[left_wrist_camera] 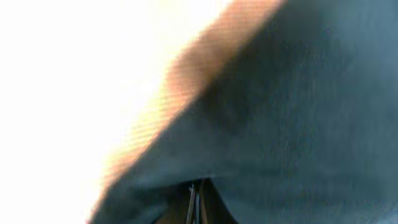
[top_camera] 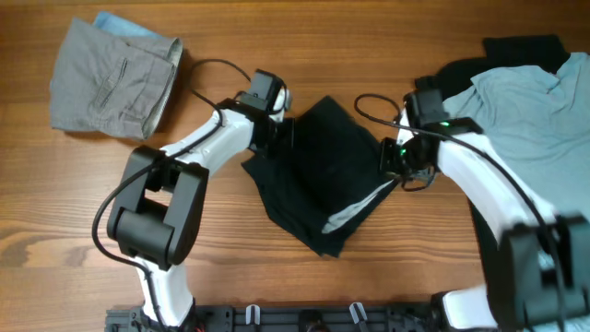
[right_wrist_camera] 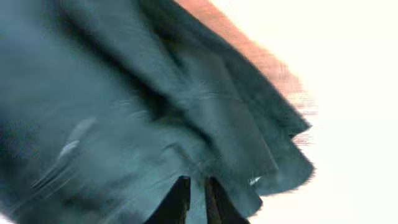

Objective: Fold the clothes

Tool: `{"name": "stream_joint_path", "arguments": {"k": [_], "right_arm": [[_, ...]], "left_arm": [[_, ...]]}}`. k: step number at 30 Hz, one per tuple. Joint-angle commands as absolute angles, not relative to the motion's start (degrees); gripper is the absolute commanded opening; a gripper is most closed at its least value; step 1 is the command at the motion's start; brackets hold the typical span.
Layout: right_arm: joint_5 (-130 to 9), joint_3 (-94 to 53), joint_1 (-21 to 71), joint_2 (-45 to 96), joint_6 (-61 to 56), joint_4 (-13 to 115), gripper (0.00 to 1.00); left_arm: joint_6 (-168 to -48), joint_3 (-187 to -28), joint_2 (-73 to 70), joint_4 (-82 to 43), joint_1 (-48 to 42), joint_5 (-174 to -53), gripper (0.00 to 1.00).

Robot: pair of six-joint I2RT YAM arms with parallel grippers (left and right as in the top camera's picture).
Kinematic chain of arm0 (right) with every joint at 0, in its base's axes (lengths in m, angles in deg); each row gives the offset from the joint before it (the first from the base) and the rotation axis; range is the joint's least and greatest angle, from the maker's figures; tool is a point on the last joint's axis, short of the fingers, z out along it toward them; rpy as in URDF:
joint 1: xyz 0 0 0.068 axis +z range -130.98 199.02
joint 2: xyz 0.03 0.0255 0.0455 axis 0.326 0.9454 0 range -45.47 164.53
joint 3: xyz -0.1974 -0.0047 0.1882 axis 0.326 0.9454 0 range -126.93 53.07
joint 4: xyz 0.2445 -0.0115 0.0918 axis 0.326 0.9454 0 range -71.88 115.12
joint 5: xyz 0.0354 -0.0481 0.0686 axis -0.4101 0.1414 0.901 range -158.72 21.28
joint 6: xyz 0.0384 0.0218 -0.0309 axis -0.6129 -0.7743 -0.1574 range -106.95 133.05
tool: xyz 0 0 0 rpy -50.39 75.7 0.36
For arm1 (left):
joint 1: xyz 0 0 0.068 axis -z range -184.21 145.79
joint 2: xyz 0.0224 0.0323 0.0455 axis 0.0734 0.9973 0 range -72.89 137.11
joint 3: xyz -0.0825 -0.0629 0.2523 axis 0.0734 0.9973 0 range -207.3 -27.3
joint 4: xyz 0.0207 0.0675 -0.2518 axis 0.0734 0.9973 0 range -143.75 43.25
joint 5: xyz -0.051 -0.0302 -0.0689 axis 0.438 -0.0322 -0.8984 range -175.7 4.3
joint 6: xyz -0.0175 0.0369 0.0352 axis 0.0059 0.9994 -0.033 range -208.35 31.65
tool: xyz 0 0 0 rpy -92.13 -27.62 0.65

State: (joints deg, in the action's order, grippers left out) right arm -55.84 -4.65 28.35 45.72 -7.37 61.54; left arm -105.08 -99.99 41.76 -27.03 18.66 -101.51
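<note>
A black garment (top_camera: 318, 175) lies crumpled in the middle of the wooden table, with a pale inner strip showing at its lower right. My left gripper (top_camera: 279, 129) is at its upper left edge, shut on the black cloth (left_wrist_camera: 298, 124), which fills about the right half of the left wrist view. My right gripper (top_camera: 395, 159) is at the garment's right edge, slightly open and opening at a fold of the black cloth (right_wrist_camera: 155, 112).
A folded grey pair of shorts (top_camera: 111, 78) on a light blue item lies at the far left. A light grey-blue shirt (top_camera: 530, 111) lies over a black garment (top_camera: 521, 51) at the right. Cables loop near both arms.
</note>
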Motion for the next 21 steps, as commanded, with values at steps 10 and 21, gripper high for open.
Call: {"name": "stream_joint_path", "arguments": {"k": [10, 21], "right_arm": [[-55.3, -7.2, 28.6, 28.5, -5.1, 60.7, 0.22], [-55.3, -7.2, 28.6, 29.1, -5.1, 61.2, 0.22]], "left_arm": [[-107.9, -110.1, 35.9, 4.5, 9.2, -104.5, 0.42], [-112.7, -94.1, 36.0, -6.5, 14.9, -104.7, 0.04]]}}
